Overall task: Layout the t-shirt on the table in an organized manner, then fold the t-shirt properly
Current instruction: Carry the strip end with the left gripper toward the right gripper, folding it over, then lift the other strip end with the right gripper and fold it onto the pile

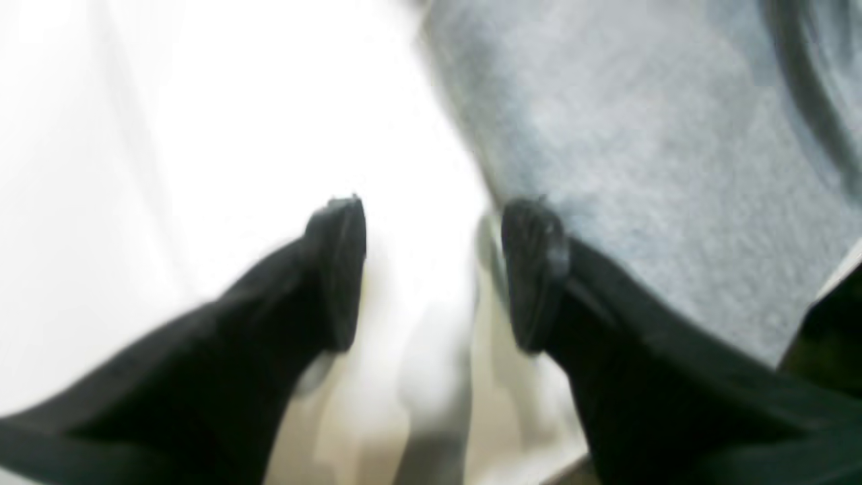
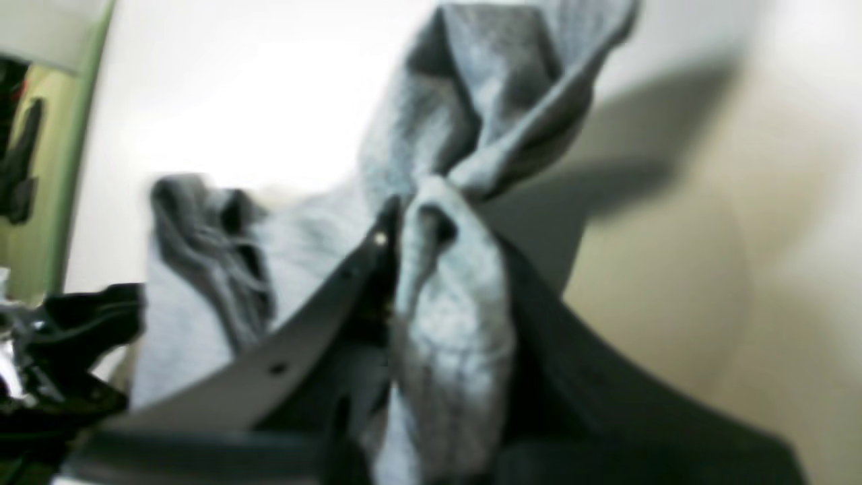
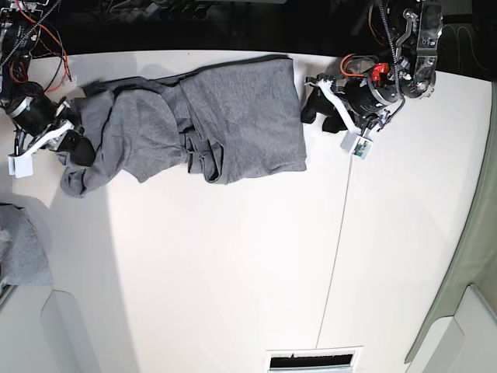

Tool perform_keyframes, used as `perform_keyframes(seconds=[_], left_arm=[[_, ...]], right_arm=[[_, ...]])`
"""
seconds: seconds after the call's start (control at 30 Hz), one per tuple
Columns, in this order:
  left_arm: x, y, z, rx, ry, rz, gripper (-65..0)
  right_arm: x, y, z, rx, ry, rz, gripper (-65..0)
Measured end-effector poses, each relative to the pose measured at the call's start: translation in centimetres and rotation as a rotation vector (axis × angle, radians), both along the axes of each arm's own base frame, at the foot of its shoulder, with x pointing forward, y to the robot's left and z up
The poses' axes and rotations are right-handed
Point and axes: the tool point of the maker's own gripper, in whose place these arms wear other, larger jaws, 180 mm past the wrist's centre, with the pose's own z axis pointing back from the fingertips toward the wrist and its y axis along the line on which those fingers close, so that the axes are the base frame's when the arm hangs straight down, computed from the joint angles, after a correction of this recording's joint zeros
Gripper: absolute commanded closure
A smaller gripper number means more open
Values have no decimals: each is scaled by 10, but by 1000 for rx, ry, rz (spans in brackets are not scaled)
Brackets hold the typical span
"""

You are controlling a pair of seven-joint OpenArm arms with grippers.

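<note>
A large, wrinkled heather-grey knit t-shirt (image 3: 198, 116) lies spread along the far side of a wide white tabletop (image 3: 233, 264), bunched into folds toward the scene's left and flatter toward the right. A thin dark seam line (image 3: 335, 256) runs across the table from near to far, right of the shirt. The right gripper (image 3: 75, 149), at the scene's far left, has its black jaws clamped on a gathered bunch of the grey fabric at the shirt's left end; the right wrist view shows cloth pinched between its fingers (image 2: 377, 269). The left gripper (image 3: 313, 105) sits just beside the shirt's right edge with its jaws spread apart, gripping nothing; in its wrist view one fingertip (image 1: 532, 269) overlaps the fabric's edge.
</note>
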Motion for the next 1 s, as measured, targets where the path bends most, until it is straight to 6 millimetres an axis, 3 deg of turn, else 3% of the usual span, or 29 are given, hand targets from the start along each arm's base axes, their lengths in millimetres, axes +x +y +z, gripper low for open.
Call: perform_keyframes(seconds=[0.1, 0.2, 0.33, 0.43, 0.47, 0.53, 0.57, 0.6, 0.8, 0.9, 1.0], left_arm=[[-6, -24, -6, -39, 10, -44, -350], [-10, -38, -6, -65, 16, -67, -350], [-10, -41, -6, -70, 15, -71, -350], [-11, -40, -6, -64, 15, -75, -350], [-11, -40, -6, -64, 14, -77, -350], [-9, -40, -6, -56, 9, -81, -350], [-9, -40, -6, -56, 9, -81, -350], [-9, -40, -6, -56, 9, -81, -350], [-8, -35, -6, -43, 12, -77, -350], [-1, -17, -4, -52, 12, -11, -349], [5, 15, 1, -69, 11, 77, -349]], right_arm=[[8, 27, 20, 14, -68, 45, 0], [7, 71, 28, 54, -97, 128, 0], [-13, 152, 23, 144, -78, 292, 0], [-31, 200, 10, 99, -57, 413, 0], [-37, 212, 7, 86, -51, 451, -39], [-48, 232, 2, 48, -42, 531, -318], [-53, 241, 2, 52, -42, 565, -421], [-58, 250, 2, 53, -41, 593, -456], [-72, 280, 16, 96, -70, 683, -449], [-72, 288, 34, 99, -126, 709, -449], [-70, 289, 48, 87, -165, 723, -449]])
